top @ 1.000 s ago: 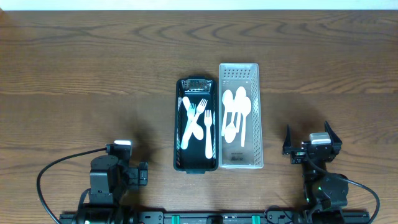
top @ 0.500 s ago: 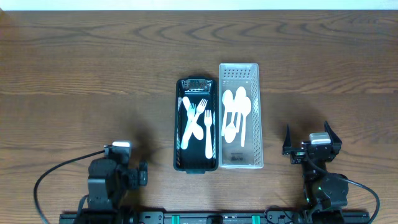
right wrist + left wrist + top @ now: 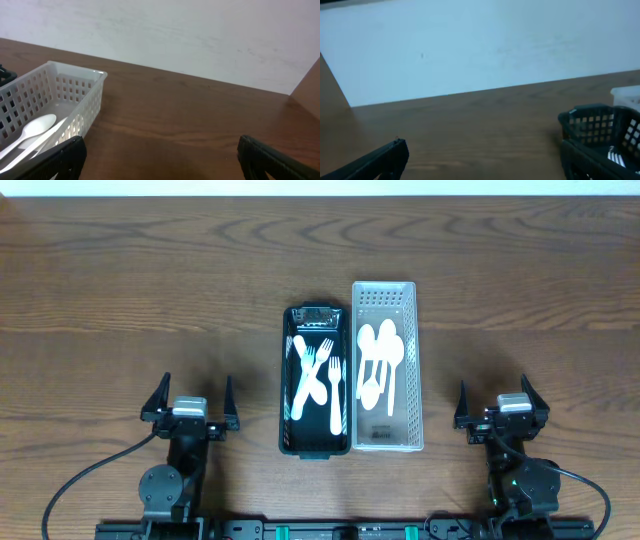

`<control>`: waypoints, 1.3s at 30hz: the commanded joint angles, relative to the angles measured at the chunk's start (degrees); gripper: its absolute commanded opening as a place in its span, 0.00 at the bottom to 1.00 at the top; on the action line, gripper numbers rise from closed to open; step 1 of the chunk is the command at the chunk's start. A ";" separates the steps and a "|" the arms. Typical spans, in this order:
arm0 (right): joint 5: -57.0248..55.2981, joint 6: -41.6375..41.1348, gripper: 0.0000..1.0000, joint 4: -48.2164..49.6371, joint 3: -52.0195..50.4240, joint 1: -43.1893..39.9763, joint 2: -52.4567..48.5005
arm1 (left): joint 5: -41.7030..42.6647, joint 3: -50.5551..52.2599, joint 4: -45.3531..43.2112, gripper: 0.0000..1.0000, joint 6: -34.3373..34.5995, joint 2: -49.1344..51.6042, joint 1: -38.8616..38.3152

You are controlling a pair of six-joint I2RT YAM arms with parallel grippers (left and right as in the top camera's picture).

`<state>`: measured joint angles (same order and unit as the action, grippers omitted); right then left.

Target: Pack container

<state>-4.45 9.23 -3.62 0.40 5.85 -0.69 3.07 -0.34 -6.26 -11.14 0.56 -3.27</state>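
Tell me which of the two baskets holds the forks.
The black plastic mesh basket: white plastic forks lie in it, while the white perforated plastic basket beside it holds only white plastic spoons.

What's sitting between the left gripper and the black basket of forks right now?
Nothing. In the overhead view, only bare wooden table separates the open left gripper from the black basket.

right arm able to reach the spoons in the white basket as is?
Probably yes: right tool is open, spoons lie uncovered in the white basket, nothing stands between.
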 commanded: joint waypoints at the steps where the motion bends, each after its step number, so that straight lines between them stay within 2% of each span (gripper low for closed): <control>1: 0.37 -1.03 0.99 -0.26 -0.09 -0.35 0.37 | 1.40 0.11 4.00 0.98 -3.52 -0.46 -0.02; 3: 0.37 -1.03 0.99 -0.26 -0.09 -0.35 0.37 | 2.73 0.11 10.43 0.98 -1.79 -0.46 -0.02; 5: 0.37 -1.03 0.99 -0.26 -0.09 -0.35 0.37 | 2.75 0.09 10.01 0.98 3.96 -0.46 -0.02; 7: 0.37 -1.03 0.99 -0.26 -0.09 -0.35 0.37 | 2.75 0.09 9.90 0.98 6.36 -0.46 -0.02; 39: 0.37 -1.03 0.99 -0.26 -0.09 -0.35 0.37 | 2.73 0.09 9.88 0.98 6.32 -0.22 -0.02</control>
<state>-4.34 9.23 -3.62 0.40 5.85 -0.67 4.14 -0.89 1.26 -5.76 0.60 -3.27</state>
